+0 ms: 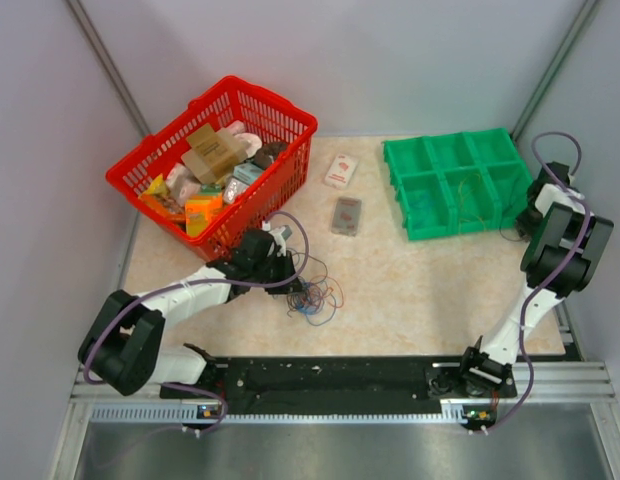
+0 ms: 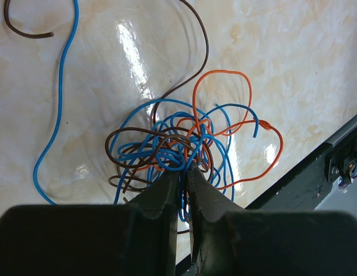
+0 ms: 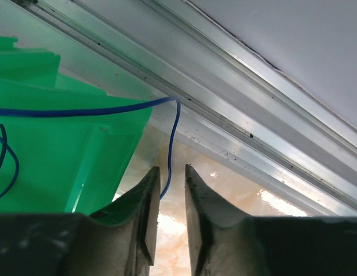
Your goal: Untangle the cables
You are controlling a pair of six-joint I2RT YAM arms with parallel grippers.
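Evidently left hand (image 2: 183,171) pinches the cables (image 2: 171,150) (blue, orange, brown tangle).

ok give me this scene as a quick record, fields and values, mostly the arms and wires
left gripper: shut on the wire tangle
wire tangle: blue, orange and brown strands knotted together, loose ends trailing out
right gripper: jaws a little apart, beside the green tray
blue wire: runs across the tray, bends down into that gap, does not look clamped
red basket: far left, full of packets
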